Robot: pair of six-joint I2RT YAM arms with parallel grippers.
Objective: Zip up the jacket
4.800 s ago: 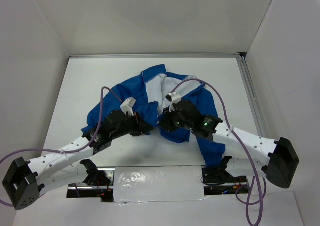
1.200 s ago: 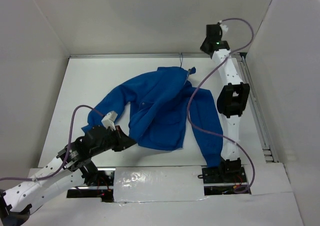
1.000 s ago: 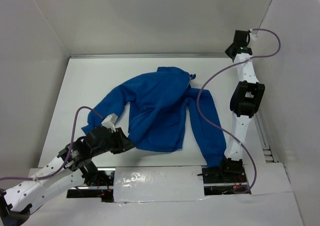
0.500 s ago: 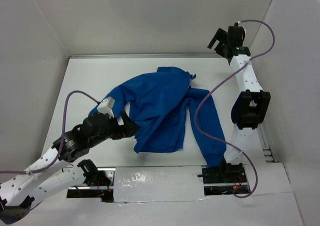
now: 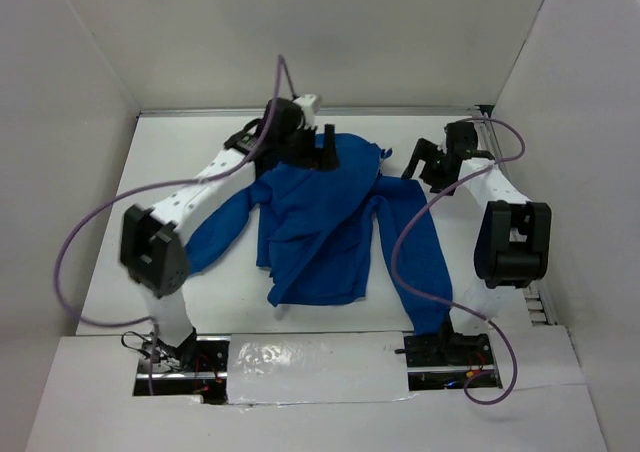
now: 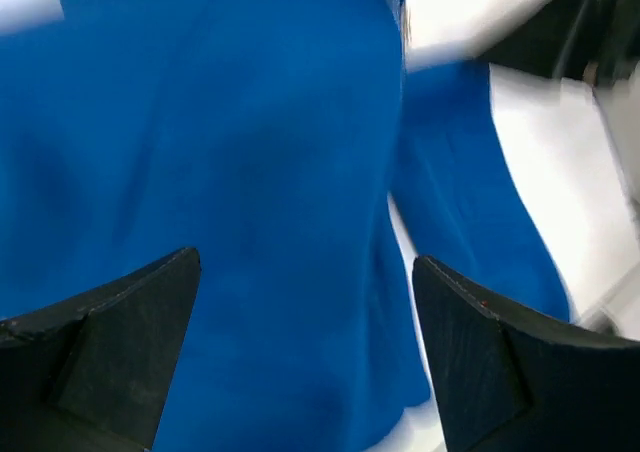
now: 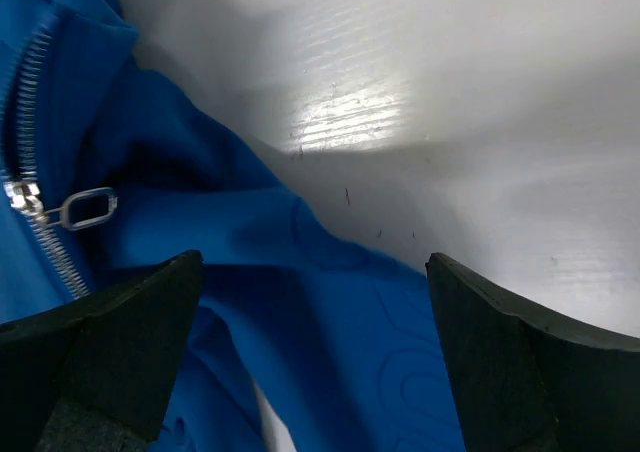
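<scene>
The bright blue jacket (image 5: 320, 222) lies front up in the middle of the white table, collar toward the far wall and sleeves spread to either side. My left gripper (image 5: 326, 150) is open above the collar end; in the left wrist view blue cloth (image 6: 250, 172) fills the space below its spread fingers (image 6: 120, 342). Open as well, my right gripper (image 5: 418, 164) hovers just right of the collar, over the right sleeve's shoulder (image 7: 340, 352). The pale zipper (image 7: 30, 122) and its metal pull tab (image 7: 88, 208) show at the left of the right wrist view.
White walls close in the table (image 5: 170, 152) on three sides. A metal rail (image 5: 505, 202) runs along the right edge. Purple cables (image 5: 400, 232) loop from both arms, the right one lying across the right sleeve. A foil-covered strip (image 5: 310, 357) sits between the arm bases.
The left arm swung from the near left hem to the far collar end. The right arm came down from high at the back right to beside the collar. Both grippers opened.
</scene>
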